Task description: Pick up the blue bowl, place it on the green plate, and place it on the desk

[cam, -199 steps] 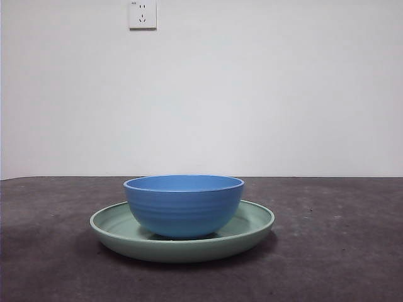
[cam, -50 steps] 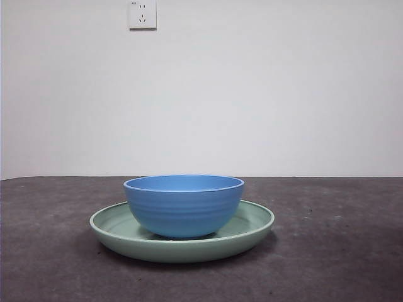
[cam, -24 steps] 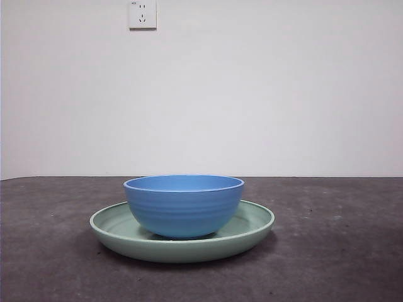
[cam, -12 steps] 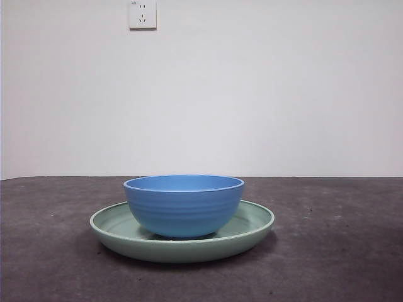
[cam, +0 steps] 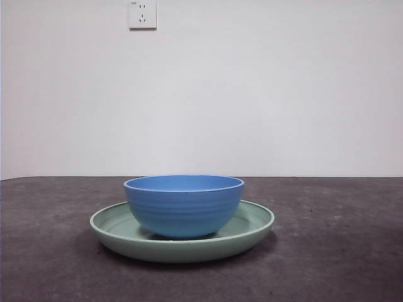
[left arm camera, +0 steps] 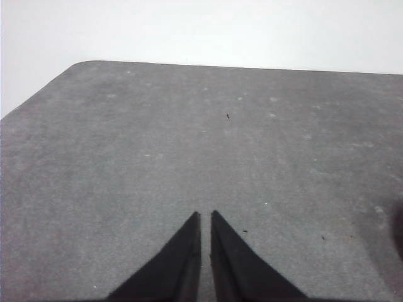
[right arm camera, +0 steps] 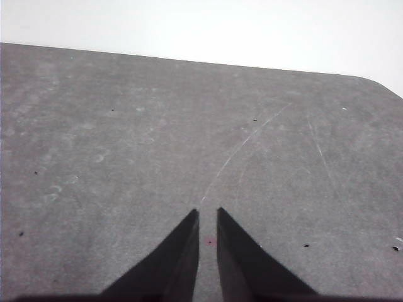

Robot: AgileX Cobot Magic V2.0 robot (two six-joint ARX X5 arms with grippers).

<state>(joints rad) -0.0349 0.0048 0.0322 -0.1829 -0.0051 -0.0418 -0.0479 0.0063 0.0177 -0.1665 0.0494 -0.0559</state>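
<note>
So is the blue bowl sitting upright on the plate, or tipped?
Upright: the blue bowl stands on the green plate, its rim level in the front view and opening up.

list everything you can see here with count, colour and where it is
bowl: 1, blue, standing upright in the plate
plate: 1, pale green, on the desk, under the bowl
desk: 1, dark grey, speckled, across the lower part of the front view
wall socket: 1, white, high on the white wall behind
left gripper: 1, black, jaws nearly together, over bare desk, holding nothing
right gripper: 1, black, jaws nearly together, over bare desk, holding nothing
</note>
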